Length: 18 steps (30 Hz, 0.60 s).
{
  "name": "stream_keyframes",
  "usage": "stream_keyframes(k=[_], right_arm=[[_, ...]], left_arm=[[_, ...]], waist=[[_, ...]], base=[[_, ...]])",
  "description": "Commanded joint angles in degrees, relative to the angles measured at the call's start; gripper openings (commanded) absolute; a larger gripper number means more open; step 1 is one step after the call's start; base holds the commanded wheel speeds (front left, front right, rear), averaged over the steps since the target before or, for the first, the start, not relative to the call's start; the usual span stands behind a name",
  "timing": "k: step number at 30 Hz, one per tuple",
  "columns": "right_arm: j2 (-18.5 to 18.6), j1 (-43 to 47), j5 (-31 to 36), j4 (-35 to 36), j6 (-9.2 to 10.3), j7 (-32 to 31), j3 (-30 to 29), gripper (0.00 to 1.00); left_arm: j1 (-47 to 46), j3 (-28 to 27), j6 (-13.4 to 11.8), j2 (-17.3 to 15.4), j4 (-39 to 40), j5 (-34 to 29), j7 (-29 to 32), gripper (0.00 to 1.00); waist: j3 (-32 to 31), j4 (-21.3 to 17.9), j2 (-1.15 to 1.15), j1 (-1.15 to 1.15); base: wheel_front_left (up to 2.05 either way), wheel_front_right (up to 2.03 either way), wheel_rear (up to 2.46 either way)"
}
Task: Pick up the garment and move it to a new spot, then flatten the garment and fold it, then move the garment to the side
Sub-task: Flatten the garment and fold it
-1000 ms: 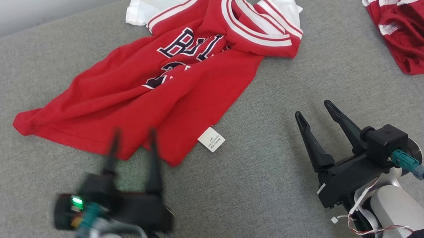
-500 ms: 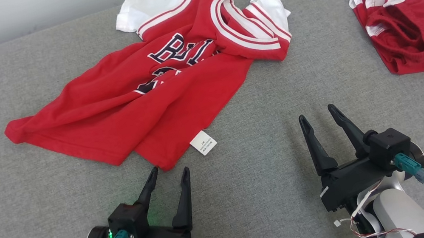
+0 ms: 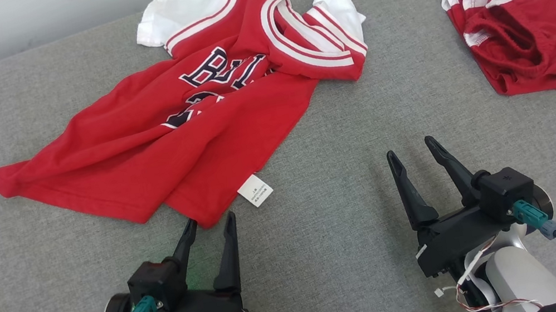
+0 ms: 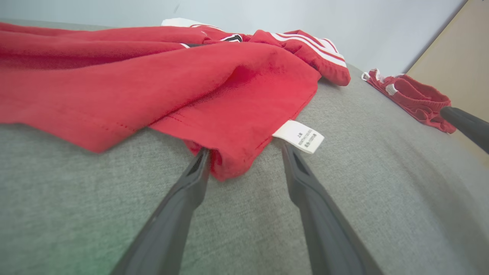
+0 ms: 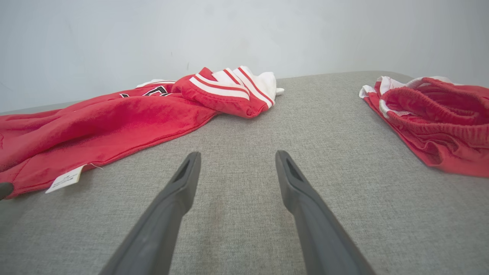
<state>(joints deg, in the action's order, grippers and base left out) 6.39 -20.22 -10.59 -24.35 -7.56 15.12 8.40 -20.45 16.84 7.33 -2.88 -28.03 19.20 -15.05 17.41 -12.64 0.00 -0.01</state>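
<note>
Crumpled red jersey (image 3: 183, 126) lies on the grey fabric tabletop (image 3: 331, 271), red shorts (image 3: 531, 46) well apart to its right. The left wrist view shows the left gripper (image 3: 209, 219) spread astride the jersey's hem corner, beside the care label (image 4: 298, 136); right gripper (image 3: 412, 147) spread, empty.

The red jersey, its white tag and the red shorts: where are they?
red jersey (image 3: 140, 139), head view, red front cloth.
white tag (image 3: 255, 190), head view, its middle.
red shorts (image 3: 536, 45), head view, crumpled red middle.
</note>
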Motion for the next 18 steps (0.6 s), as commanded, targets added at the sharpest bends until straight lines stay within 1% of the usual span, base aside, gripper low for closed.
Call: stream_keyframes(k=[1, 2, 3, 4, 6, 7, 9, 10, 11, 13, 18], right_arm=[[0.0, 0.1, -0.3, 0.1, 0.17, 0.0, 0.1, 1.0], [0.0, 0.1, -0.4, 0.0, 0.17, 0.0, 0.1, 1.0], [0.1, 0.1, -0.4, 0.0, 0.17, 0.0, 0.0, 1.0], [0.1, 0.1, -0.4, -0.1, 0.16, 0.0, 0.1, 1.0], [0.0, 0.1, -0.3, 0.0, 0.17, 0.0, 0.1, 1.0], [0.0, 0.1, -0.2, 0.0, 0.17, 0.0, 0.1, 1.0], [0.1, 0.0, -0.2, 0.0, 0.17, 0.0, 0.1, 1.0], [0.2, -0.1, -0.3, -0.1, 0.17, 0.0, 0.1, 1.0], [0.3, -0.1, -0.3, -0.1, 0.17, 0.0, 0.1, 1.0], [0.5, 0.1, -0.4, -0.3, 0.17, 0.0, -0.1, 1.0], [0.5, 2.0, -0.5, -1.6, 0.17, 0.0, -1.9, 1.0]], left_arm=[[-0.9, 0.1, 0.2, 0.0, -0.1, -0.4, -0.2, 0.86], [-0.8, 0.0, 0.1, 0.0, -0.2, -0.4, -0.2, 0.84], [-0.8, 0.0, 0.2, 0.0, -0.5, -0.3, -0.2, 0.71], [-1.1, 0.0, 0.2, 0.0, -0.6, -0.3, -0.2, 0.6], [-1.4, 0.1, 0.2, 0.0, -1.2, -0.4, -0.2, 0.58], [-1.5, 0.0, 0.2, 0.0, -1.4, -0.3, -0.2, 0.49], [-1.6, -0.3, 0.2, 0.0, -1.9, -0.1, -0.2, 0.39], [-1.6, -0.5, 0.2, 0.0, -2.2, 0.0, -0.2, 0.27], [-1.7, -0.4, 0.2, 0.0, -2.3, -0.2, -0.2, 0.0], [-1.3, -0.5, 0.2, 0.0, -2.5, 0.4, -0.2, 0.0], [2.4, -1.1, 0.1, 0.0, -1.9, 0.9, -0.2, 0.0]], waist=[[0.0, -0.1, 0.0, 0.01], [0.0, -0.2, 0.0, 0.01], [0.0, -0.2, 0.0, 0.01], [0.1, -0.3, 0.0, 0.01], [0.1, -0.4, 0.0, 0.01], [0.1, -0.4, 0.0, 0.01], [0.1, -0.5, 0.0, 0.01], [0.0, -0.5, 0.0, 0.01], [0.0, -0.5, 0.0, 0.01], [-0.5, -0.3, 0.0, 0.01], [-4.1, 2.1, 0.0, 0.01]], base=[[0.0, 0.0, 0.0], [0.0, 0.0, 0.0], [0.0, 0.0, 0.0], [0.0, 0.0, 0.0], [0.0, 0.0, 0.0], [0.0, 0.0, 0.0], [0.0, 0.0, 0.0], [0.0, 0.0, 0.0], [0.0, 0.0, 0.0], [0.0, 0.0, 0.0], [0.0, 0.0, 0.0]])
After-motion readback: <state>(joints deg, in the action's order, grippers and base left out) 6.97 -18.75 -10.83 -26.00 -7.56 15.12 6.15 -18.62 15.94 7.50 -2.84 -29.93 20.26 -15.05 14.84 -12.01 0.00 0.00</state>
